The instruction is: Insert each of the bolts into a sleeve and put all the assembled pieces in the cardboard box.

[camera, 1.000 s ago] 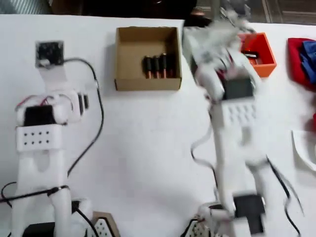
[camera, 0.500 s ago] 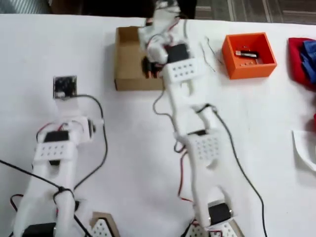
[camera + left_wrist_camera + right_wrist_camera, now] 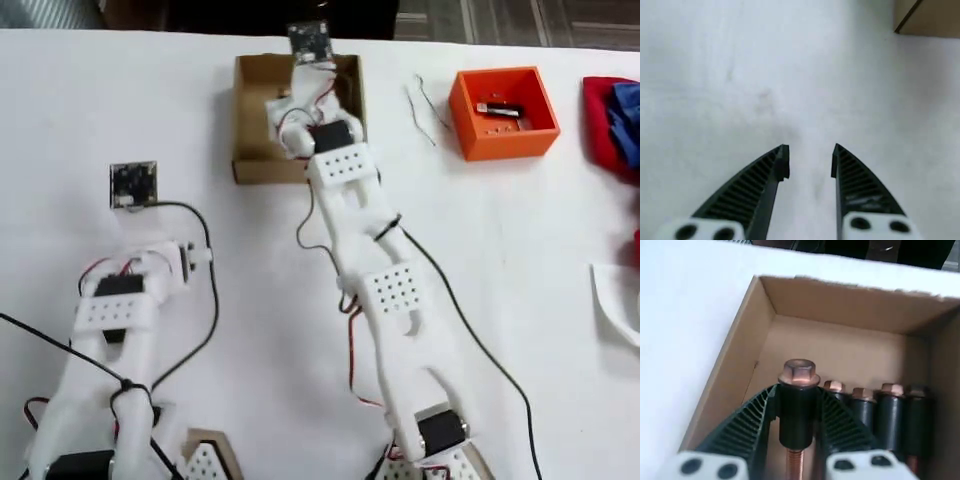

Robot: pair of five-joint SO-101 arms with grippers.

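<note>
One sleeved bolt (image 3: 798,374) clamped in right end effector (image 3: 797,391) over twelve-o'clock cardboard box (image 3: 840,300), probably needing release next; left end effector (image 3: 810,161) parted, empty.

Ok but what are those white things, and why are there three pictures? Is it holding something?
Those are two small robot arms, the left arm and the right arm, side by side at a white table. One picture comes from a camera up high, looking down on both. The other two come from tiny cameras on each arm's wrist, so you see the black fingers up close.

The right gripper is over the cardboard box. It pinches a black sleeve with a copper bolt pushed through it. Four finished pieces lie in a row in the box.

The left gripper is open and holds nothing, above bare table. An orange box sits farther along.
</note>
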